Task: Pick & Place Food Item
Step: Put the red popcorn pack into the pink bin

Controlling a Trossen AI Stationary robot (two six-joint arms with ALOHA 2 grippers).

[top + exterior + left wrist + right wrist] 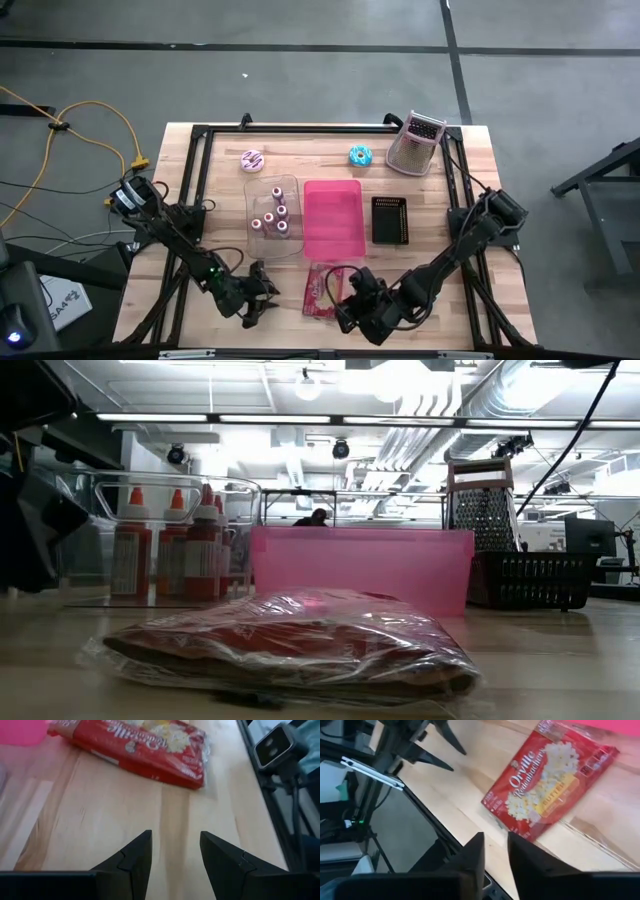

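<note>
A red popcorn bag in clear wrap (pixel 322 290) lies flat on the table near its front edge, just in front of the pink bin (pixel 332 218). It also shows in the low view (pixel 290 645), the left wrist view (pixel 145 747) and the right wrist view (pixel 545 790). My left gripper (pixel 262 295) is open and empty, low over the bare wood to the bag's left (pixel 175 837). My right gripper (pixel 345 302) hangs by the bag's near right corner, its fingers a narrow gap apart (pixel 495 844) and holding nothing.
A clear container of red-capped bottles (pixel 273 215) stands left of the bin and a black basket (pixel 389 220) to its right. A grater (pixel 415 143), a blue donut (pixel 360 155) and a pink donut (pixel 252 160) sit at the far side.
</note>
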